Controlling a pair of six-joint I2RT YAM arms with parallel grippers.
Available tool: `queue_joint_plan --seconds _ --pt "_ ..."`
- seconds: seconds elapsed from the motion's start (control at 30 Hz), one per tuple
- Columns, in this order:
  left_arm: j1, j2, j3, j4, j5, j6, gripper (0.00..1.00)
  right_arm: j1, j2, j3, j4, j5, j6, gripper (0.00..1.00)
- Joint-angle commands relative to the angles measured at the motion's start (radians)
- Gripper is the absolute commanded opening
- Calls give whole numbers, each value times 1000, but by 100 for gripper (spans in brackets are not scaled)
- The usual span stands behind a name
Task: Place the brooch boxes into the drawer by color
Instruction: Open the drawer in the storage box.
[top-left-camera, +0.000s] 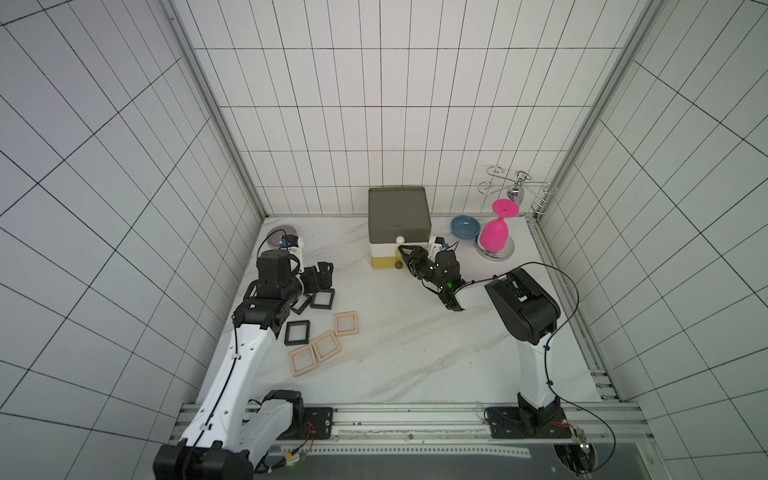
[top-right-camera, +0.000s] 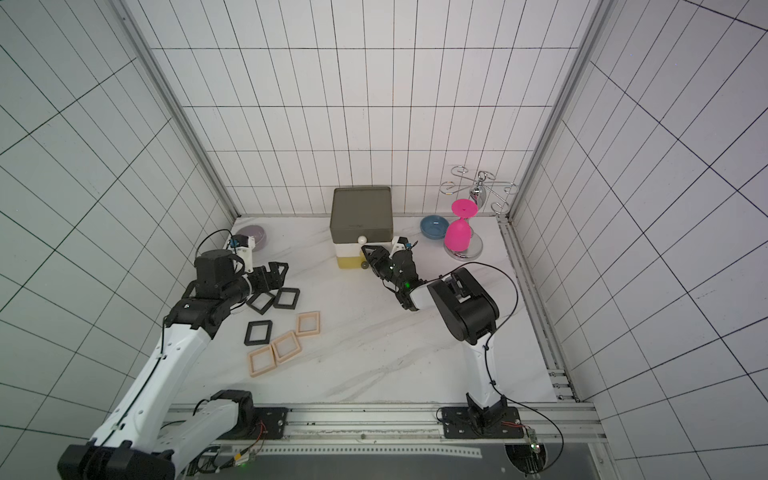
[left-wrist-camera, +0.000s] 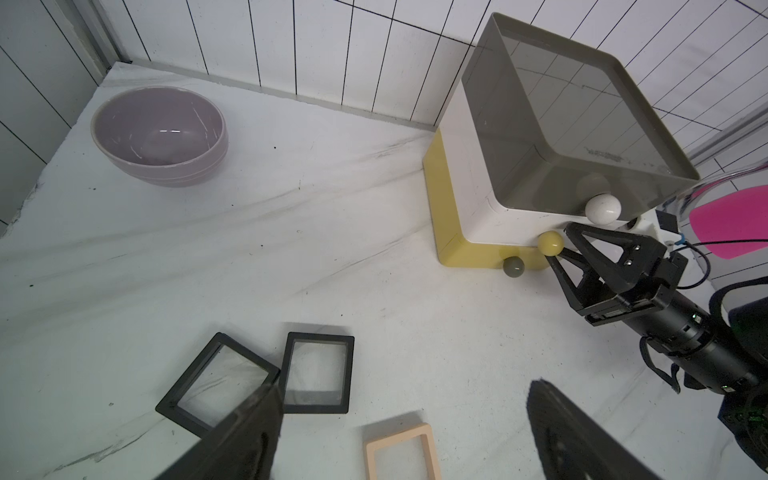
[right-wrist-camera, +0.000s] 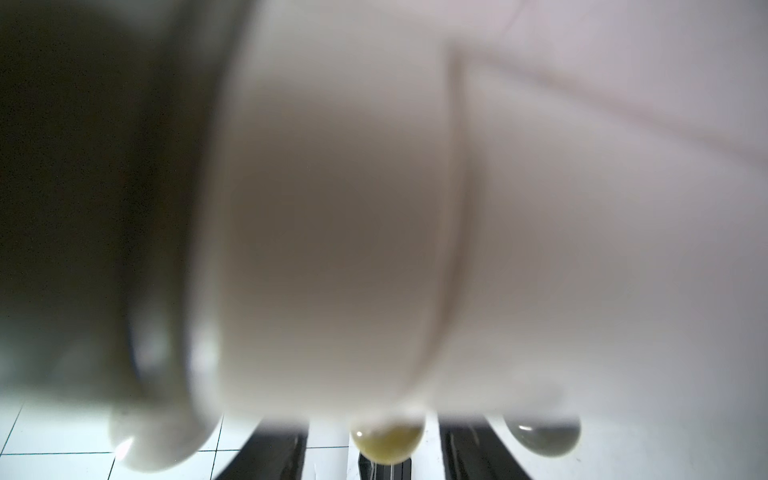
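The left arm reaches from the near left corner toward the far side, bent at the elbow. Its left gripper (top-left-camera: 323, 272) hangs high above the table with its jaws wide apart and nothing in them. It is near two black square frame boxes with clear middles (top-left-camera: 322, 299) that touch each other. A third black box (top-left-camera: 297, 332) lies nearer. Three peach-beige frame boxes (top-left-camera: 326, 347) lie flat just right of it, and two of them touch. The right arm folds in from the near right and points left and far. That puts the right gripper (left-wrist-camera: 561, 244) at the front of the small three-tier drawer chest (top-left-camera: 397, 216), which stands at the far edge in the middle. Its jaws are open, one on each side of the round yellow knob (left-wrist-camera: 550, 243) on the white middle tier, with a little gap on both sides. All three tiers look shut. The white marble table (top-left-camera: 415, 353) is bare in the middle and near right. A grey-purple bowl (top-left-camera: 279, 234) sits far left. A blue bowl (top-left-camera: 465, 226) and a pink upside-down cup (top-left-camera: 494, 235) sit far right.
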Motion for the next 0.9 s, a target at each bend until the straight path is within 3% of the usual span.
queue_joint_plan --seconds 0.0,0.3,0.6,0.87 --pt "-4 -11 -7 -7 -6 12 96 18 27 59 11 3 -3 53" --pt "-5 -12 -7 -7 -6 12 96 22 41 62 22 16 5 46" --pt "-5 -13 -8 -6 -8 12 96 24 46 57 44 20 15 28" --pt "-6 -14 -8 -7 -11 11 96 29 12 -5 84 19 33 26"
